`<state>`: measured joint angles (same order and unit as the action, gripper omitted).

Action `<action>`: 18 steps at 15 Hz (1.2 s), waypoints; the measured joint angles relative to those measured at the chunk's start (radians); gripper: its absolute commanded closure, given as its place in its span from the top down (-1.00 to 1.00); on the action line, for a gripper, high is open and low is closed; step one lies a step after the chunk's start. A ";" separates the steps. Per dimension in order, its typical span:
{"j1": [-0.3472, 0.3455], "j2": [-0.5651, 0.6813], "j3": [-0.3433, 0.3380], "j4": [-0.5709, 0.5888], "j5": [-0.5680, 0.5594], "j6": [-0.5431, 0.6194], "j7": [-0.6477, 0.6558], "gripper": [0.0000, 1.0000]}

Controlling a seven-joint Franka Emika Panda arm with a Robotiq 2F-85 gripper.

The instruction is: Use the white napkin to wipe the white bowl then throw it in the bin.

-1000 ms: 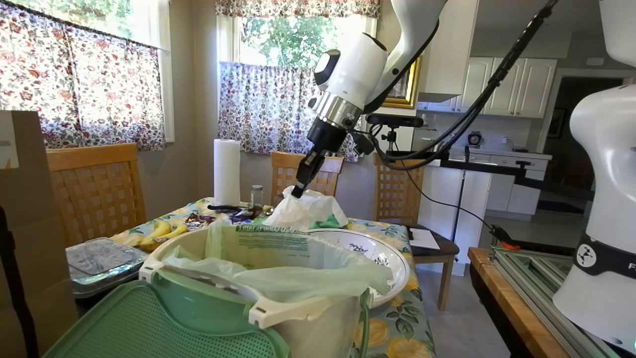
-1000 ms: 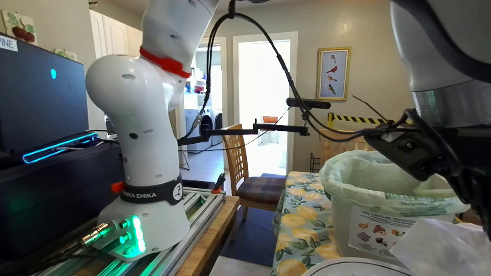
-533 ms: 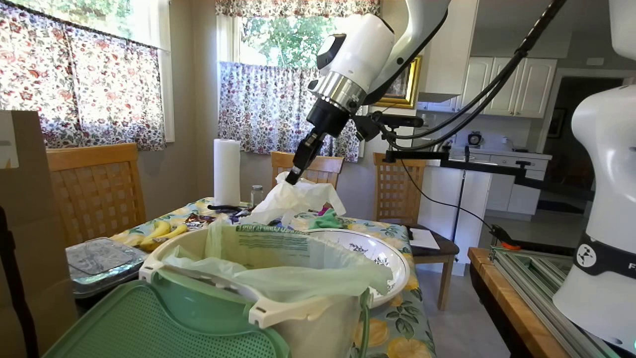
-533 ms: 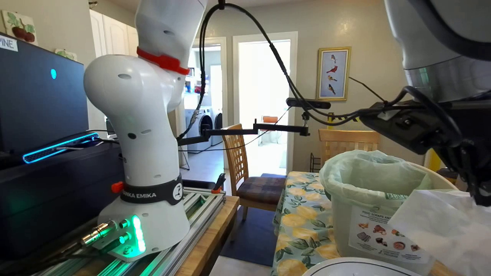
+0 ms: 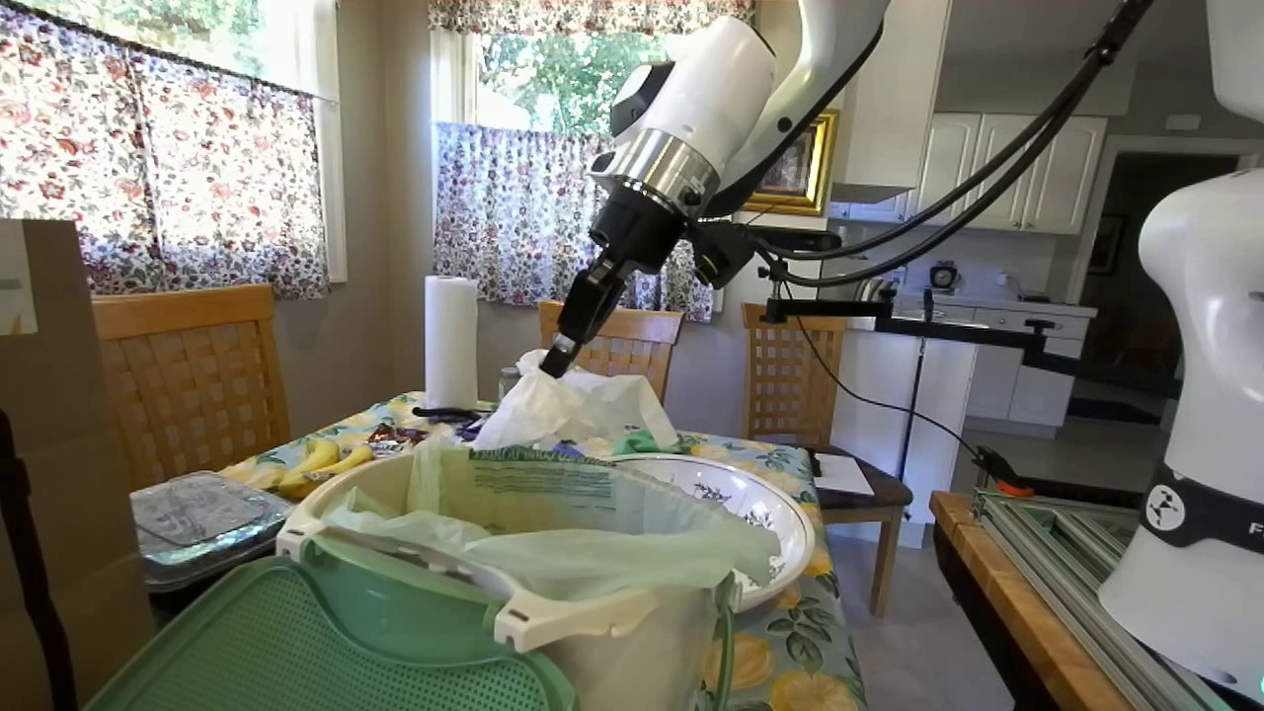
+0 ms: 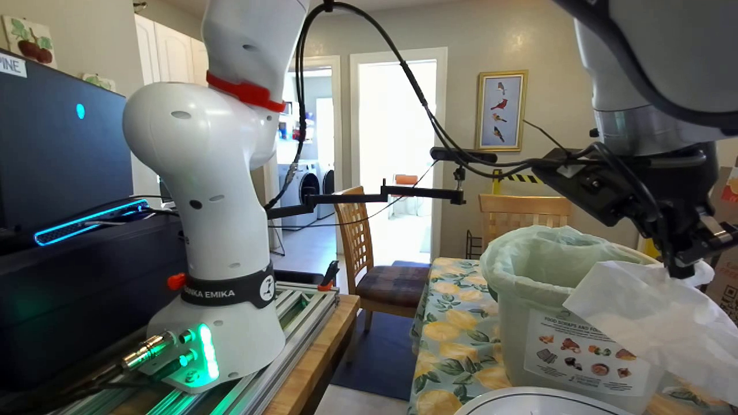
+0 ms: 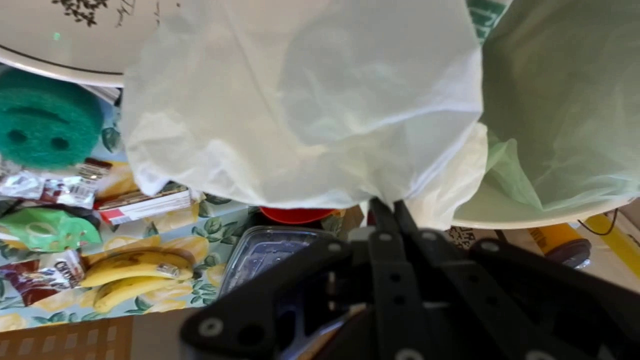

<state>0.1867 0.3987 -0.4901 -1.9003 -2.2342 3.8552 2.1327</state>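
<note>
Napkin [image 7: 300, 110] of thin, crumpled white paper hangs from a black two-fingered gripper [image 7: 389, 204], its fingertips pressed together on one edge of the sheet. In the wrist view it spreads in loose folds between a wide, round white bowl [image 7: 95, 47], with a dark line near its rim and dark sprigs inside, and a large, round pale-green bin [image 6: 513, 340]. The bin is lined with a translucent, pale-green plastic bag [image 6: 548, 259] folded over its rim. In an exterior view the napkin hangs in front of the bin's labelled side; whether it touches the bin cannot be told. The bowl rests just beside the bin on a pale-blue, lemon-printed tablecloth [image 6: 455, 328]. Near the bowl lies a round green sponge [image 7: 47, 120] with two holes and a slot, like a smiling face. Farther off are two yellow bananas [image 7: 132, 267] and a clear plastic container [image 7: 265, 247], partly hidden by the gripper. An upright roll of white paper towel [image 5: 451, 341] also stands on the tablecloth.
</note>
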 measured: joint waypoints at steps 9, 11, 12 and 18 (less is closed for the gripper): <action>-0.061 -0.001 0.153 0.011 0.013 0.045 -0.002 -0.99; -0.075 -0.001 0.193 0.018 0.013 0.065 -0.002 -0.99; -0.081 -0.001 0.211 0.021 0.014 0.075 -0.003 -0.99; -0.100 0.004 0.292 0.031 0.032 0.137 -0.042 -0.99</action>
<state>0.0872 0.4027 -0.1978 -1.8694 -2.2027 3.9922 2.0911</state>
